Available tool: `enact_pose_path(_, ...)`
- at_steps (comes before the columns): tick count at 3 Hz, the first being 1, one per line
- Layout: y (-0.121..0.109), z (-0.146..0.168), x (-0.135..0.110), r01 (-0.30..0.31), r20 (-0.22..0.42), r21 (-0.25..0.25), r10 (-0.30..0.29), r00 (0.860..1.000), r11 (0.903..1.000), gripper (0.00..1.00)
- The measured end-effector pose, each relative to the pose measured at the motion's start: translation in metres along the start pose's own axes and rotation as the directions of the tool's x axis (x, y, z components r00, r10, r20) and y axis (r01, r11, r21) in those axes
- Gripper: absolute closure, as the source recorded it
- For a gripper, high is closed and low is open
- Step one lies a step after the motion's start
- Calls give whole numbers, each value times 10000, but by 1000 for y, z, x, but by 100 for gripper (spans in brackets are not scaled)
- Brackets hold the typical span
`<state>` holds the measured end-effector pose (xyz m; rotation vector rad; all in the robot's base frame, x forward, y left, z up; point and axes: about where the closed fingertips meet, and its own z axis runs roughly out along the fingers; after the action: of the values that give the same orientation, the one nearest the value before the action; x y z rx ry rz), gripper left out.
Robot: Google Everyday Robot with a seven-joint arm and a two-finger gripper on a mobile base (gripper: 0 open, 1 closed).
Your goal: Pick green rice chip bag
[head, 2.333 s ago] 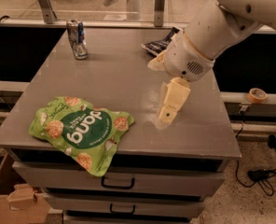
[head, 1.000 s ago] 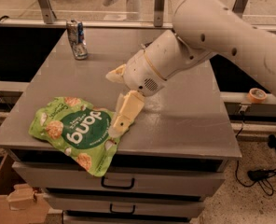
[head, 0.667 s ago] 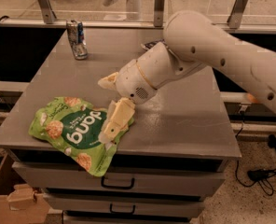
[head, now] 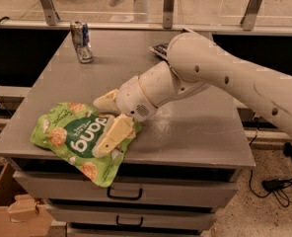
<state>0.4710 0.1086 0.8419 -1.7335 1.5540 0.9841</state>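
The green rice chip bag (head: 69, 137) lies flat at the front left corner of the grey cabinet top (head: 195, 127), with its lower end hanging over the front edge. My gripper (head: 106, 121) is at the bag's right end, with the white arm reaching in from the right. The fingers are spread apart. One cream finger (head: 112, 135) lies over the bag's right part, and the other (head: 105, 102) sits just beyond the bag's upper right edge. The bag rests on the top and is not lifted.
A silver drink can (head: 81, 42) stands at the back left of the top. A dark flat object (head: 160, 48) lies at the back, partly hidden by the arm. Drawers (head: 121, 194) are below the front edge. A cardboard box (head: 15, 211) and cables (head: 279, 186) are on the floor.
The arm has swung from the right side of the top leftward and down to the bag. The fingers now straddle the bag's right end. The bag has not moved.
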Motion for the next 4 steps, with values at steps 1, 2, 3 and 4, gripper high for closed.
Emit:
enact_pose_path(1,3,1,4,-96,183,83,94,9998,9999,41)
enact_pose_path(2,-1,-9,-3,39,265,342,-48,9996,9994,64)
enact_pose_path(3,-7,-19,-12,192,306,596,-210,9993,9980,88)
enact_pose_path(4,-11,-21,-17,240,406,748,-271,9988,9969,100)
